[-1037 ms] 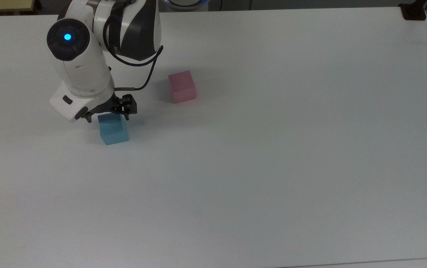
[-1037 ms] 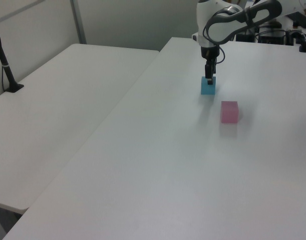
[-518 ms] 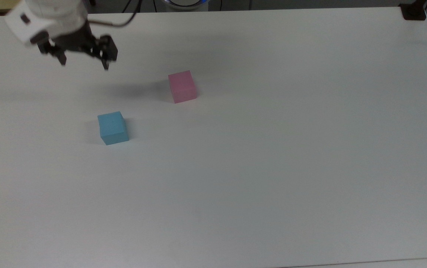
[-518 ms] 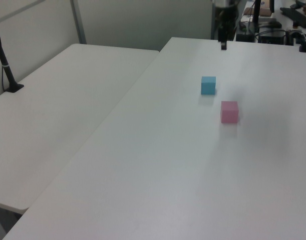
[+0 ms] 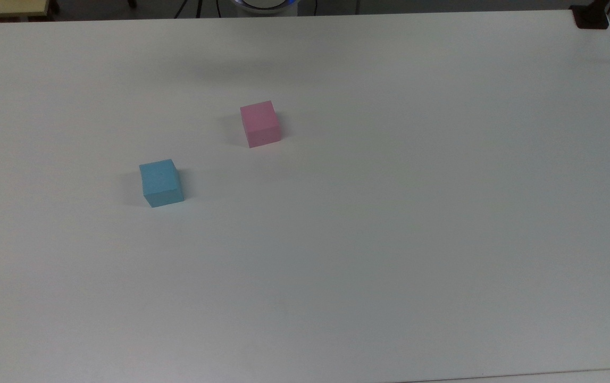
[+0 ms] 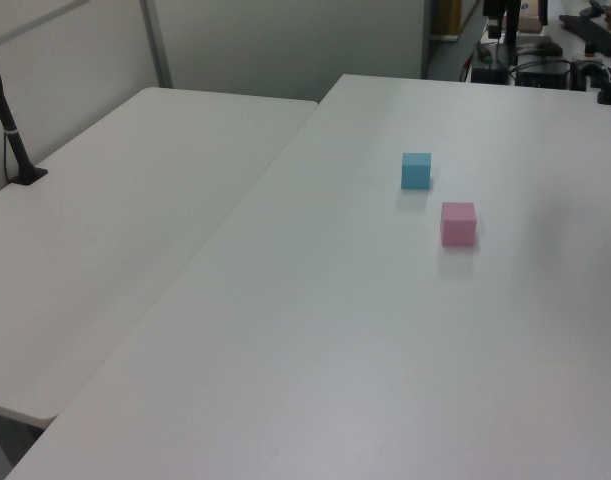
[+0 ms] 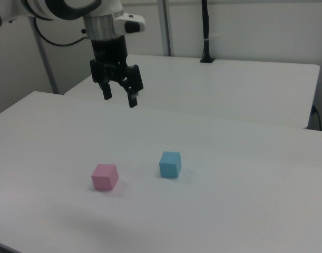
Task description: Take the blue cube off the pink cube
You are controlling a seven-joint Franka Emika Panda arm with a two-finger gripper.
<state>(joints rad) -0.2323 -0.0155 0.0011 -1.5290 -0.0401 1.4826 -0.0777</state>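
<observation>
The blue cube sits flat on the white table, well apart from the pink cube, which lies toward two o'clock from it in the top view; a second ago the gripper was right down on the blue one, and now it has let go and lifted high, fingers spread and empty, so I'd judge the job done. Both cubes are plain, matte and square-edged, on a smooth tabletop.
</observation>
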